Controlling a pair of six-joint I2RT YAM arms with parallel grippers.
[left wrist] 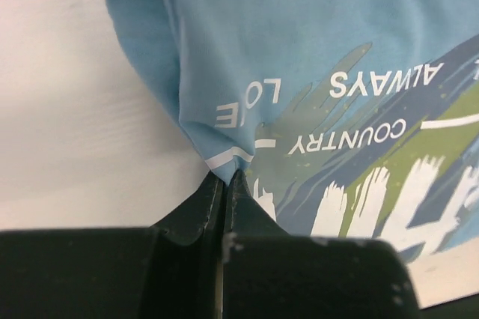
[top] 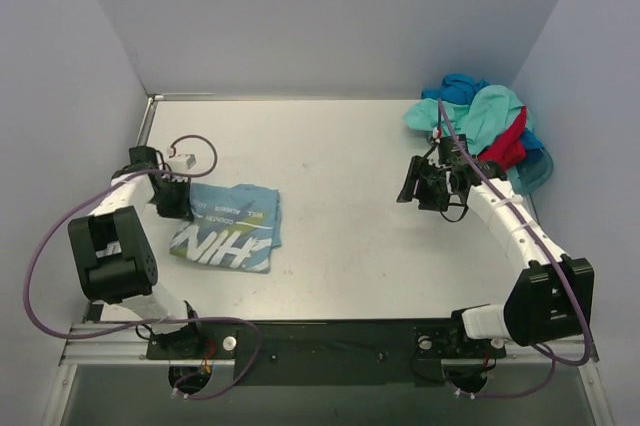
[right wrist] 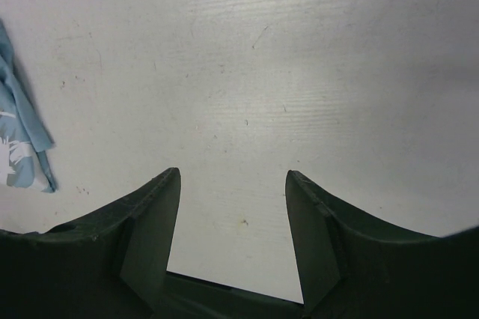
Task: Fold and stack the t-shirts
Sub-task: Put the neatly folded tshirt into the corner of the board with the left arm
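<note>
My left gripper (left wrist: 224, 178) is pinching a bunched edge of the folded sky-blue cloth t-shirt (left wrist: 314, 42), white lettering and green-navy print facing up. My right gripper (right wrist: 233, 177) hangs part open over the pale grey table (right wrist: 299, 72).

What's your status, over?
Left fingers shut on edge of blue shirt. Right fingers open, empty, over table. Other shirts heaped far right. Nothing in the way.

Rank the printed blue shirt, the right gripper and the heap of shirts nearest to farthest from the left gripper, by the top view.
1. printed blue shirt: left side, pinched in the left gripper.
2. right gripper: right of centre, open.
3. heap of shirts: far right corner.
</note>
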